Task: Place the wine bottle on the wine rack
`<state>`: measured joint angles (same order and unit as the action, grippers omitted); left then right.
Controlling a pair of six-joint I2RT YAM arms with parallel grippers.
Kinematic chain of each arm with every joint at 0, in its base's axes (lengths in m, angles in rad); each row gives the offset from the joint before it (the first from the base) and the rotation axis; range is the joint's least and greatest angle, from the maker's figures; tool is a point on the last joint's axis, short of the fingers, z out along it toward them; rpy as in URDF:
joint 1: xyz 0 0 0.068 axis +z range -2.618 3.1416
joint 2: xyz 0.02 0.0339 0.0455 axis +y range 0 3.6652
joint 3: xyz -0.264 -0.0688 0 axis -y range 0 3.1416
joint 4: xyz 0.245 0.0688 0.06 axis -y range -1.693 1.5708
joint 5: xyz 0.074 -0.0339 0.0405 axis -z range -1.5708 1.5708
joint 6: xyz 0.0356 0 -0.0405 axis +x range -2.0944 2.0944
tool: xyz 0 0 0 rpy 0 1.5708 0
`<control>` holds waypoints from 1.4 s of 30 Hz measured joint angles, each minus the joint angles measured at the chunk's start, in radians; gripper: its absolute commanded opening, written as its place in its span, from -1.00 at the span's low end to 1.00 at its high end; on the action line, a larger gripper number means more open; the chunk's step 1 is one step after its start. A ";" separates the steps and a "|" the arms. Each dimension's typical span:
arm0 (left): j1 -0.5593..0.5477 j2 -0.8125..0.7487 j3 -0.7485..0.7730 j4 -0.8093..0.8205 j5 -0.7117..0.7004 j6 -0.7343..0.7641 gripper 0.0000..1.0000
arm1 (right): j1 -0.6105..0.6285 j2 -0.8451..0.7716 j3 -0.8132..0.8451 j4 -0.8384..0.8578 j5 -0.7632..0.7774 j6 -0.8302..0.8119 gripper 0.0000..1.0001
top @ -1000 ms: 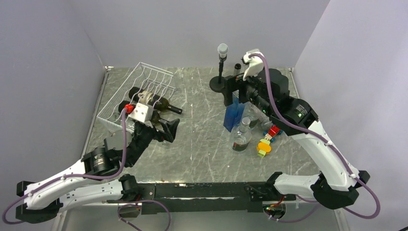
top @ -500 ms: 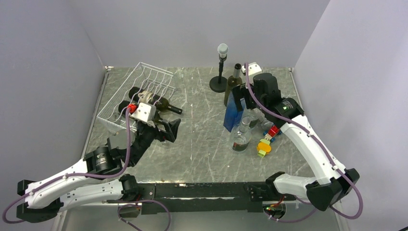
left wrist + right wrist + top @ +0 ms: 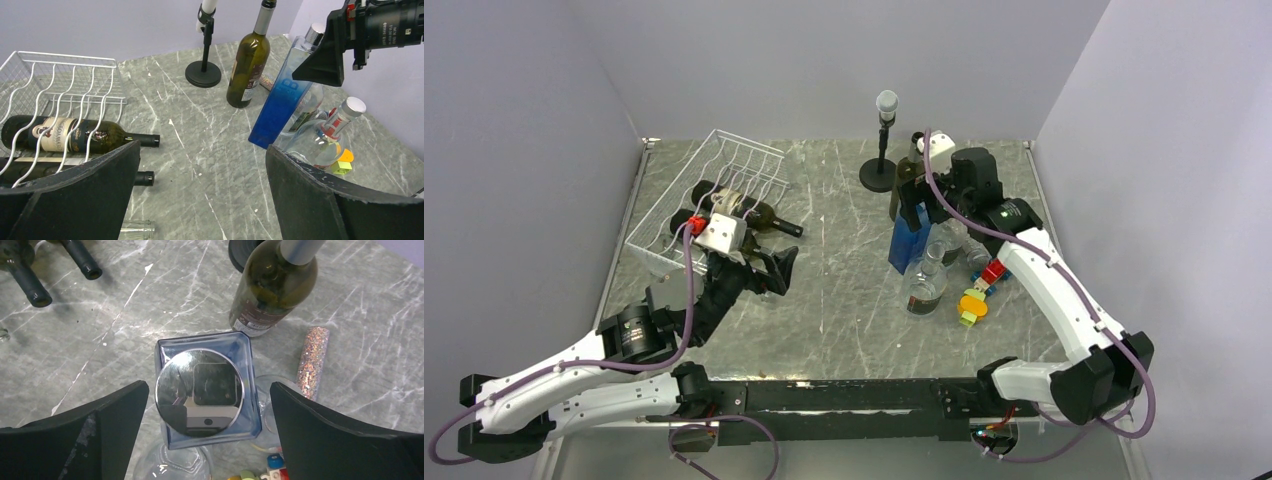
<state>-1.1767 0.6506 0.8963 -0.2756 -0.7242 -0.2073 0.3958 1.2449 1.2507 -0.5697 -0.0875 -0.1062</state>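
The wine bottle [image 3: 248, 65] stands upright in the upper middle of the left wrist view, just beside the blue bottle [image 3: 277, 105] and well apart from the wine rack [image 3: 60, 85] at far left. We judge it heavy, stiff, slick glass, best taken at the shoulder below the neck. Our right gripper [image 3: 208, 390], above the blue bottle, and our left gripper [image 3: 202, 150] both gape empty.

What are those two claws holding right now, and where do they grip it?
Nothing. The left gripper is open and empty; the right gripper is open above the cap of the blue bottle, not gripping it.
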 measured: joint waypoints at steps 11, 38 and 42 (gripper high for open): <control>0.000 -0.011 -0.010 0.000 0.002 0.000 0.99 | -0.004 0.031 -0.041 0.072 -0.027 0.009 0.26; 0.000 -0.040 -0.068 -0.021 0.032 -0.053 0.99 | -0.010 -0.032 -0.048 0.070 -0.221 0.170 -1.00; 0.000 -0.048 -0.095 -0.002 0.074 -0.053 0.99 | -0.008 -0.063 -0.047 0.077 -0.298 0.231 -1.00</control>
<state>-1.1767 0.6025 0.8009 -0.2775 -0.6498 -0.2600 0.3874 1.1824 1.2041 -0.4927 -0.3851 0.1246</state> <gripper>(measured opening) 0.994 0.658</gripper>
